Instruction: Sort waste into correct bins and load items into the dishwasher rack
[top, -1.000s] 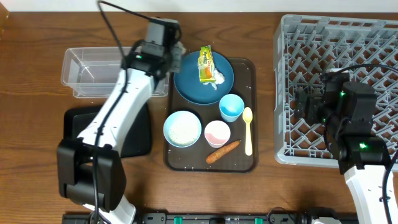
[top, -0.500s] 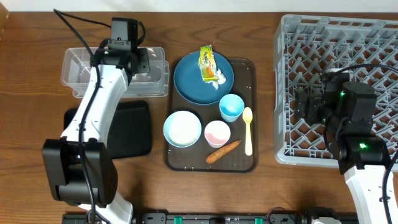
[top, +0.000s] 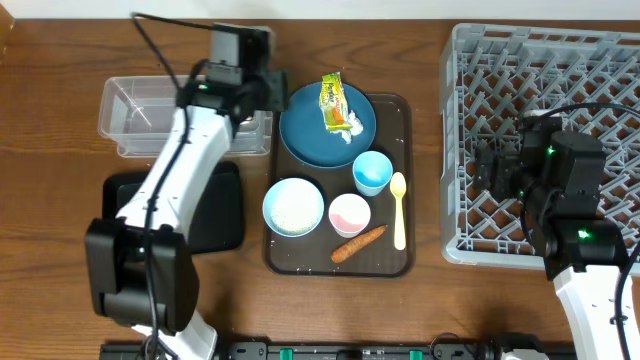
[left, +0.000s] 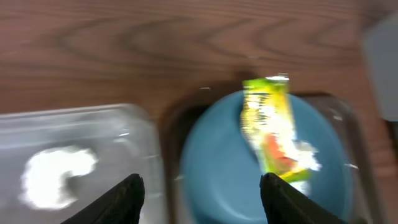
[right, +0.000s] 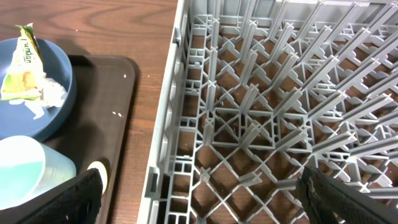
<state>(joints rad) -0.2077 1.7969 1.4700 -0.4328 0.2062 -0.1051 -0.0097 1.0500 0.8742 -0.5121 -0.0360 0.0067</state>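
Observation:
My left gripper (top: 262, 100) (left: 208, 200) is open and empty, over the gap between the clear bin (top: 125, 135) (left: 124, 124) and the dark blue plate (top: 310, 135) (left: 217, 168). A white tissue lump (left: 56, 175) lies in the clear bin. The snack wrapper (top: 331, 102) (left: 270, 127) and more tissue (top: 352, 123) (left: 306, 157) lie on the plate. My right gripper (top: 495, 165) (right: 214, 199) is open and empty over the grey rack (top: 545, 60) (right: 249, 93). The white bowl (top: 293, 206), light blue cup (top: 372, 172), pink cup (top: 349, 213), spoon (top: 399, 210) and carrot (top: 358, 243) are on the brown tray.
The black bin (top: 200, 215) sits in front of the clear bin, partly under my left arm. The dark brown tray (top: 400, 110) lies between the bins and the rack. A strip of bare wood separates the tray from the rack.
My left arm swung left over the clear bin, then back right toward the blue plate. The right arm has not moved.

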